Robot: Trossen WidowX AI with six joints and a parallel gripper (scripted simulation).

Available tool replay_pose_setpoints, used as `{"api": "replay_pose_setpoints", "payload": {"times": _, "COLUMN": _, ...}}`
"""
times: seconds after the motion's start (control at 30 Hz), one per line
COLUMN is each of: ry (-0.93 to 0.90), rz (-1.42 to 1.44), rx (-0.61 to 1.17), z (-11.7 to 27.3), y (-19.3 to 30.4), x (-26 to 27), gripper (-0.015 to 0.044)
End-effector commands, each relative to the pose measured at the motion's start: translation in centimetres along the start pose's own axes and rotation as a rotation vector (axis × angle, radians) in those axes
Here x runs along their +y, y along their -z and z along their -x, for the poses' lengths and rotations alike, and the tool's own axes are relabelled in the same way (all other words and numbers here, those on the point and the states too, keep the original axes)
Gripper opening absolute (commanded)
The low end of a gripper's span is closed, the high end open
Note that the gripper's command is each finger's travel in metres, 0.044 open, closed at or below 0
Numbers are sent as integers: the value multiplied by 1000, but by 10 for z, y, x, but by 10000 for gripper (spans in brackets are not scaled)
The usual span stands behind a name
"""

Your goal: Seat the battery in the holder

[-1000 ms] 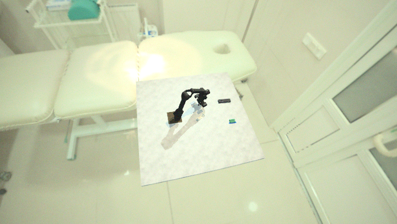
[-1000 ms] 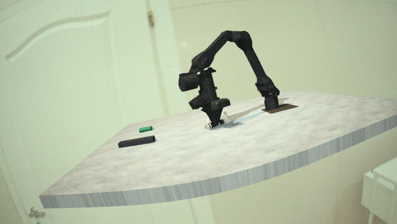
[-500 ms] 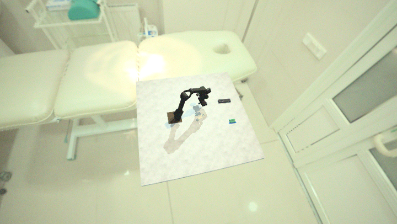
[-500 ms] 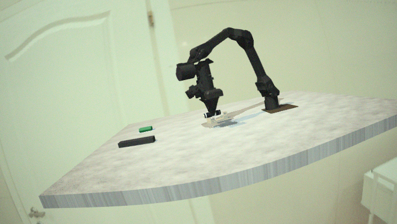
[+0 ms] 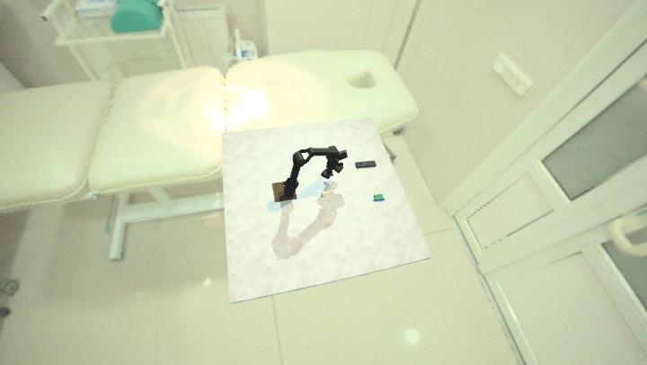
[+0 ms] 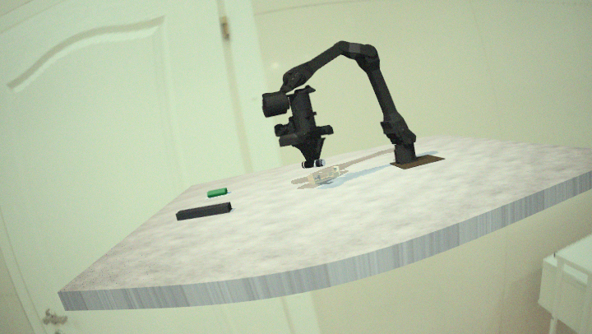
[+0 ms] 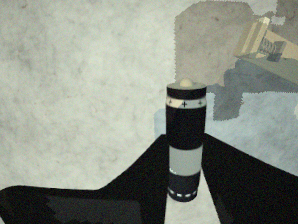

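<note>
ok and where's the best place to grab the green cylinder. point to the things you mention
Best gripped around the middle of the green cylinder [image 5: 378,196] [image 6: 217,192], coming from straight above, fingers one on each long side. It lies on its side, longer than it is wide, so its long sides are probably the safer hold than its ends. The black bar [image 5: 365,164] [image 6: 203,211] lies apart from it.
</note>
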State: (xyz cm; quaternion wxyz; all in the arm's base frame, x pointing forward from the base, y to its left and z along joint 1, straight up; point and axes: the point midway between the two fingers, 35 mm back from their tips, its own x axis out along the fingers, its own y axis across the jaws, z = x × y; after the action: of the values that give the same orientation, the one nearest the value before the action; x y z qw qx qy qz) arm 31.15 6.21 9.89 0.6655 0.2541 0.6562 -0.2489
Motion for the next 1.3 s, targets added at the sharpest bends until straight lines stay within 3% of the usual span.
{"api": "replay_pose_setpoints", "payload": {"times": 0.0, "ry": -7, "rz": -276, "rx": -3, "z": 6, "y": -8, "x": -15, "gripper": 59}}
{"api": "replay_pose_setpoints", "payload": {"times": 0.9, "ry": 2, "rz": -1905, "rx": 3, "z": 17, "y": -41, "x": -104, "gripper": 59}}
{"api": "replay_pose_setpoints", "payload": {"times": 1.27, "ry": 16, "rz": -1941, "rx": -3, "z": 15, "y": -42, "x": -105, "gripper": 59}}
